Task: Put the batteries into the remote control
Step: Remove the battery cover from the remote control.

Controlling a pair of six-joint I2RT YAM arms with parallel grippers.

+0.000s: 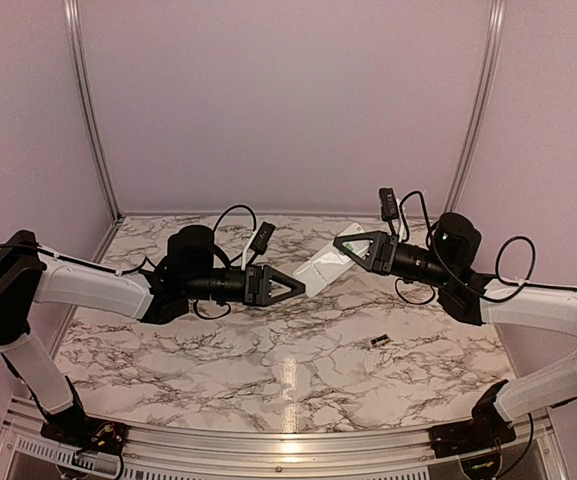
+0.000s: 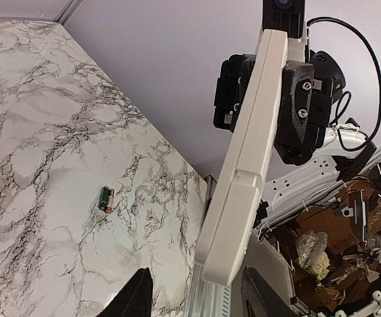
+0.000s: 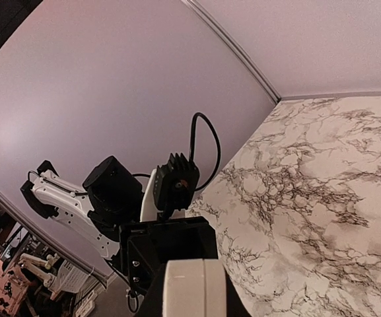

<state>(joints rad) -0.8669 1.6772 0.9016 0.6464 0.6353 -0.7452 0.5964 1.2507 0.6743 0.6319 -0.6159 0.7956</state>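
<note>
Because the left hand stands spread around the 7 o'clock end of the remote, with a gap showing on one side, only the right hand, clenched on the 1 o'clock end, carries it above the counter. That single end grip looks like the weak point. A nudge from the left hand could twist the remote or lever it free, and it would drop. The batteries lie loose on the counter at 5 o'clock from the remote, well apart from both hands. A falling remote could send them rolling.
</note>
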